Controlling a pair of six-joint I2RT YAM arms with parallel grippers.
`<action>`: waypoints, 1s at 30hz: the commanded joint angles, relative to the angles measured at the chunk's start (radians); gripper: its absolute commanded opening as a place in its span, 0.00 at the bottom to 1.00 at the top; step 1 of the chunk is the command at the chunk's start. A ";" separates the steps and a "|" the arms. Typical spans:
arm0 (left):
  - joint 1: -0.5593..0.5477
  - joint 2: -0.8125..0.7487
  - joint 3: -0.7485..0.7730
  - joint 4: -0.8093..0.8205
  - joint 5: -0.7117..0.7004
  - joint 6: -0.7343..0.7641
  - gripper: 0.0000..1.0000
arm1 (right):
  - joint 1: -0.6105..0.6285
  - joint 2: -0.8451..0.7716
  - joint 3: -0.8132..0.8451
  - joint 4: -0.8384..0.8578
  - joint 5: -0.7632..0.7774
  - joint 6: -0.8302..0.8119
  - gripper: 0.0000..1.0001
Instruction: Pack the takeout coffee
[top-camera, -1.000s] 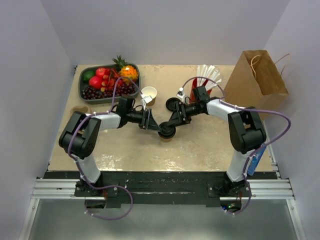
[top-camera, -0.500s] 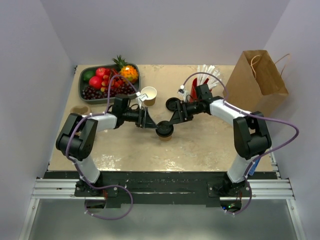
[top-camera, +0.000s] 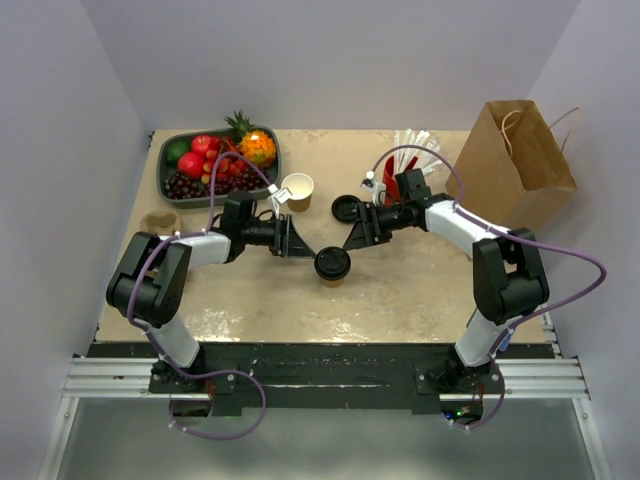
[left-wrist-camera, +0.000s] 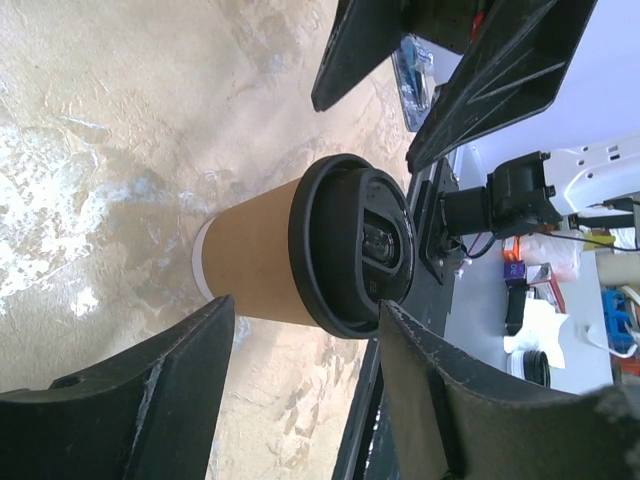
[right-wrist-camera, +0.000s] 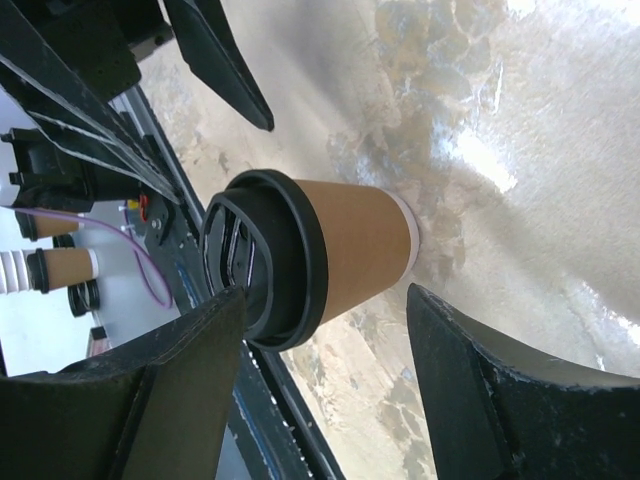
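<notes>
Takeout coffee (top-camera: 332, 266) stands lidded on the table (top-camera: 400, 290) between my left fingers (left-wrist-camera: 120, 400) and right fingers (right-wrist-camera: 120, 410), both sets released and apart from it.

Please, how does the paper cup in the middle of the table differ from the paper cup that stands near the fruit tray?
The lidded cup carries a round black lid, while the open cup has none and shows its pale inside. The lidded cup stands nearer the arm bases, in the middle of the table; the open cup stands farther back, close to the fruit tray. Both are upright paper cups.
</notes>
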 joint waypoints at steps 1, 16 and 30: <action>0.008 -0.039 0.004 -0.031 -0.031 0.022 0.63 | -0.001 -0.030 -0.014 -0.041 0.011 -0.040 0.67; 0.005 -0.006 -0.035 -0.007 -0.014 0.014 0.63 | -0.001 0.007 -0.054 -0.051 -0.018 -0.044 0.62; -0.006 0.033 -0.057 0.157 0.038 -0.106 0.63 | -0.013 -0.015 -0.061 -0.026 -0.158 -0.031 0.62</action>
